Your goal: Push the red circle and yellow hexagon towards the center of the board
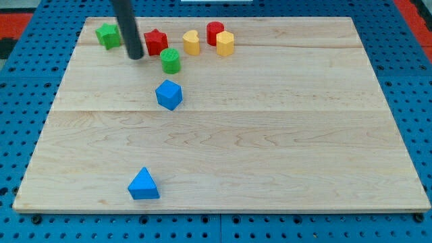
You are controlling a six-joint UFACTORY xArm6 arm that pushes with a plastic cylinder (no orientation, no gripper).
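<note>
The red circle (214, 30) stands near the view's top, just right of middle. The yellow hexagon (225, 43) touches it on its lower right. My tip (135, 56) rests on the board at the upper left, well left of both blocks. It sits just left of the red star (156, 42) and right of the green star (107, 35). A yellow heart-like block (192, 42) lies between the red star and the yellow hexagon.
A green cylinder (171, 61) sits below the red star. A blue cube (169, 94) lies under it. A blue triangle (143, 185) lies near the bottom left. The wooden board (270, 135) rests on a blue pegboard (418, 101).
</note>
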